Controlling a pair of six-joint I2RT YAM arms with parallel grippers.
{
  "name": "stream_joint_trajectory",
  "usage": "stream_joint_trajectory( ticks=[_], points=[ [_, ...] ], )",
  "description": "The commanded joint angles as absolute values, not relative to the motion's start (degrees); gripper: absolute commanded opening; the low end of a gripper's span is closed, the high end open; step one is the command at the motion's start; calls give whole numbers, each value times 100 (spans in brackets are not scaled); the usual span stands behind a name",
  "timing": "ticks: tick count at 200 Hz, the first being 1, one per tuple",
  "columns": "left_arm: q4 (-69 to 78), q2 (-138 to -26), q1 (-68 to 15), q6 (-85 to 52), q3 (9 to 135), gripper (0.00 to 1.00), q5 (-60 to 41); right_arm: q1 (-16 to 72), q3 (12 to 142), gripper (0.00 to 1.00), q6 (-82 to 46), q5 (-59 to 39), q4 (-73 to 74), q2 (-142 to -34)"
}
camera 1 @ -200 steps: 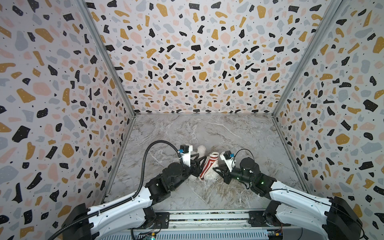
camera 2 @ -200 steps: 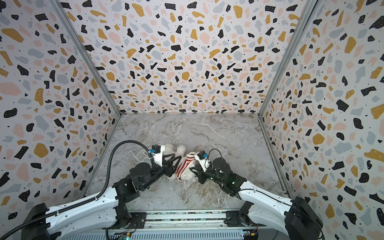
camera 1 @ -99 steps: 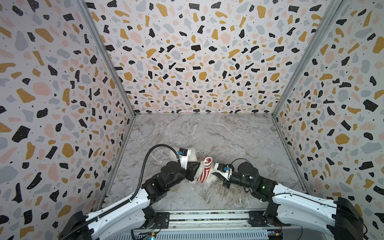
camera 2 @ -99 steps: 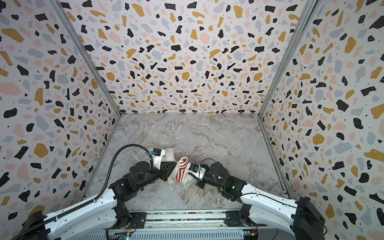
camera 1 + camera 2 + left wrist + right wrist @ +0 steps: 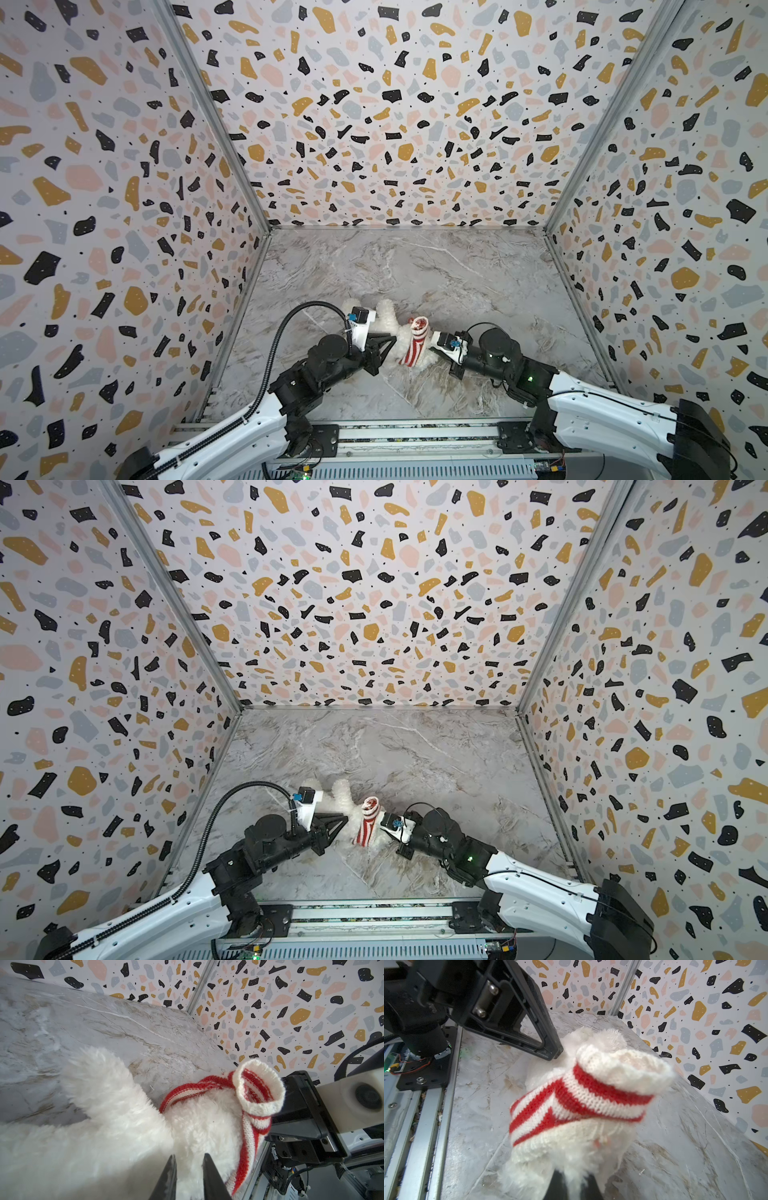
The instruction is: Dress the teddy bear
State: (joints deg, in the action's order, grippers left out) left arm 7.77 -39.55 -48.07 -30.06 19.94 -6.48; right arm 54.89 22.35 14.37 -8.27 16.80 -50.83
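The white fluffy teddy bear [image 5: 384, 311] lies on the marble floor [image 5: 415, 266] between both arms, seen in both top views [image 5: 341, 791]. A red-and-white striped sweater [image 5: 417, 347] is bunched round part of its body, its white-rimmed opening turned upward [image 5: 258, 1084]. My left gripper [image 5: 189, 1157] is partly open by the bear's fur on the left side [image 5: 392, 338]. My right gripper [image 5: 572, 1178] is shut on the bear's fur just below the sweater's hem [image 5: 550, 1145], from the right. In the top views its fingers are hidden under its wrist camera [image 5: 448, 343].
Terrazzo-patterned walls [image 5: 395, 124] close the floor in on three sides. A metal rail [image 5: 395, 440] runs along the front edge. The left arm's black cable [image 5: 291, 320] loops above the floor at the left.
The left gripper has come down and toward the front rail. The left gripper's fingers have partly closed.
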Motion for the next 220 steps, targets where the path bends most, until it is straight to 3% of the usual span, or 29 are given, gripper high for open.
stream_joint_trajectory(
  ticks=[1,48,84,147,184,220],
  points=[
    [1060,-4141,-4881,-2916,1810,20,-872,5394,2209,0,1316,-795,1982,-4900],
    [1675,-4309,-5416,-3054,1488,19,-711,5184,2136,0,1155,-959,2048,-4874],
    [1926,-4567,-5459,-2989,1509,22,-510,5181,2136,0,1171,-1045,2050,-4872],
    [2310,-4908,-5474,-2874,1660,20,-473,5186,2101,0,1157,-1170,2087,-4851],
    [2323,-5264,-5687,-2701,1749,31,-531,5176,2101,0,1085,-1104,2116,-4869],
    [2359,-5501,-5748,-2604,1766,34,-272,5177,2092,0,1037,-1112,2153,-4873]
  ],
)
